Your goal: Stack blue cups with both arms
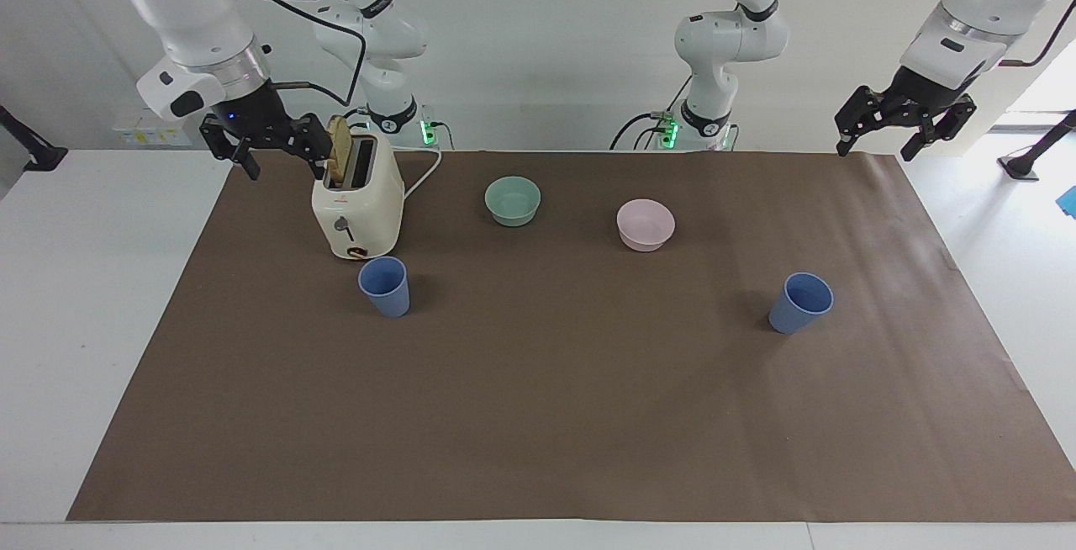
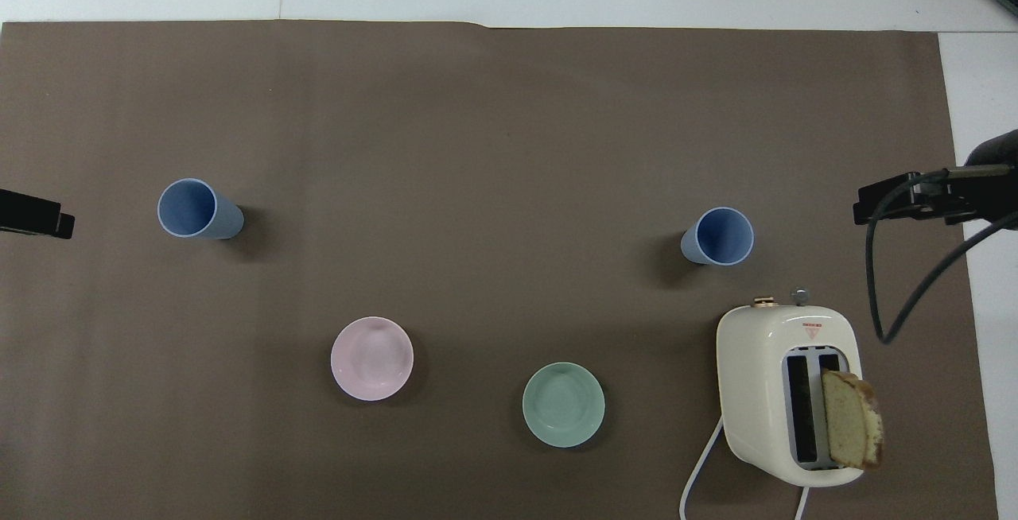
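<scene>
Two blue cups stand upright and apart on the brown mat. One blue cup (image 1: 385,287) (image 2: 718,236) stands just farther from the robots than the toaster, toward the right arm's end. The other blue cup (image 1: 799,304) (image 2: 199,210) stands toward the left arm's end. My right gripper (image 1: 284,167) (image 2: 915,202) hangs open and empty in the air beside the toaster, over the mat's edge. My left gripper (image 1: 876,150) (image 2: 36,218) hangs open and empty over the mat's corner at its own end. Neither gripper touches a cup.
A cream toaster (image 1: 356,205) (image 2: 787,393) holds a bread slice (image 1: 340,149) in one slot, its white cord trailing toward the robots. A mint-green bowl (image 1: 513,200) (image 2: 563,405) and a pink bowl (image 1: 646,224) (image 2: 371,358) sit nearer to the robots than the cups.
</scene>
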{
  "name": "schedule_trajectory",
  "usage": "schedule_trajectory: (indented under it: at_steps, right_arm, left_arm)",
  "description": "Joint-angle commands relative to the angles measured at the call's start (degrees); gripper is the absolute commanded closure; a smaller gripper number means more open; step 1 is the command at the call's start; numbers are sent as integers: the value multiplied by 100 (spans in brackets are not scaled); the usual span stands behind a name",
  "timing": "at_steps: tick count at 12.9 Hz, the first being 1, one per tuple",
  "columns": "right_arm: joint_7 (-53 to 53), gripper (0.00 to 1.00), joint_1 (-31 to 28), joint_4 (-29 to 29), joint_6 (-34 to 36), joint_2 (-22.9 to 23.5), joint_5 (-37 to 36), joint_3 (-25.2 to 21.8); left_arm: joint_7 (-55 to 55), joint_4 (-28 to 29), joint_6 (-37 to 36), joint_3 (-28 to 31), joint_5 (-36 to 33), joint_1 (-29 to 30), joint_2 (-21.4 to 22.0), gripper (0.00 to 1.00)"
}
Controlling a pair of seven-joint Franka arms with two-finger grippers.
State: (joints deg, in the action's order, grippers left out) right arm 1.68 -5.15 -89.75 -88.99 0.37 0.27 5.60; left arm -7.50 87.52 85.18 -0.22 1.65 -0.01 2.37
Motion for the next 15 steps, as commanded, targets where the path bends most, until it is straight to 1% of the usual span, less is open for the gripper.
schedule_trajectory:
  at_steps: [1,11,13,15]
  right_arm:
    - [43,0,-101,-33,-31,-20,131,56]
    - [43,0,-101,-33,-31,-20,131,56]
    - [43,0,-101,-33,-31,-20,131,64]
    - [43,0,-101,-33,-31,-20,131,56]
  left_arm:
    - [3,160,-10,-22,29,36,132,0]
    - [38,125,95,-22,29,-8,114,0]
    - [-14,159,418,-22,46,36,106,0]
    - [-49,169,543,-13,37,54,27,0]
